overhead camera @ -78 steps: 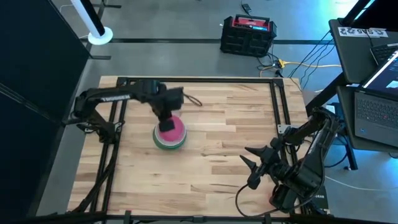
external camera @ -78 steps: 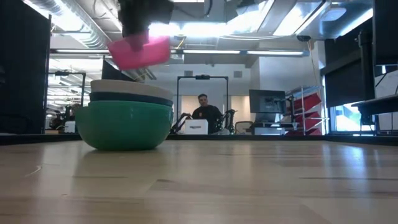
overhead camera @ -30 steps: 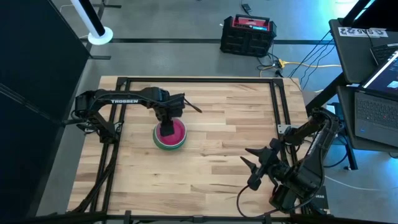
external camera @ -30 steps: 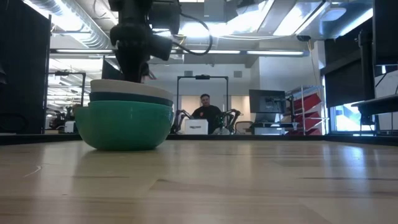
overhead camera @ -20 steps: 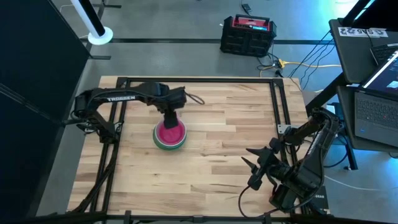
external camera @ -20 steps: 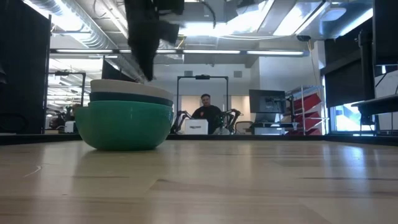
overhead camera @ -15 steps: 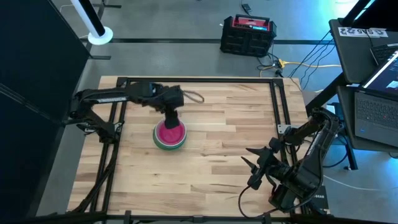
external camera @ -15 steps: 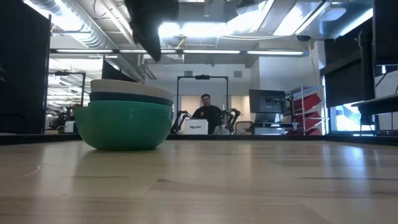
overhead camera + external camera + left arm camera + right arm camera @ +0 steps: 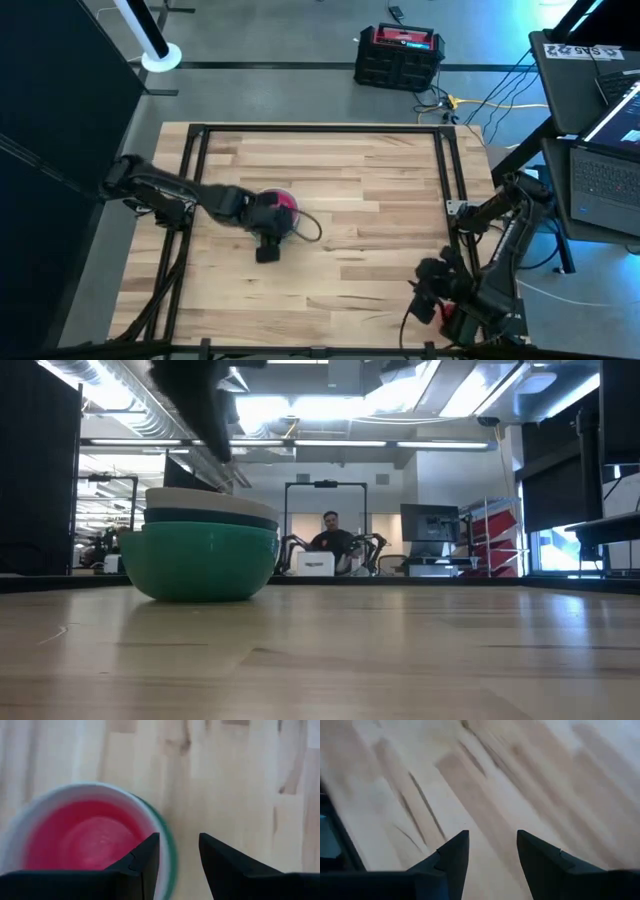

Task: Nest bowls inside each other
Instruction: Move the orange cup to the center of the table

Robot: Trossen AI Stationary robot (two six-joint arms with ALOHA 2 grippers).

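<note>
Stack of nested bowls [image 9: 200,550] — upright on the tabletop, left of centre, nearer the far edge than the near one. Outermost visible from the side: teal-green bowl [image 9: 198,565], round, plain, base flat on the wood. A dark blue rim [image 9: 210,517] shows just above it, then a white rim [image 9: 205,500] on top. From above, the inside reads pink-red [image 9: 85,837] within the white rim [image 9: 65,790], a sliver of green edge [image 9: 169,845] outside it — rims roughly concentric, none tilted.
</note>
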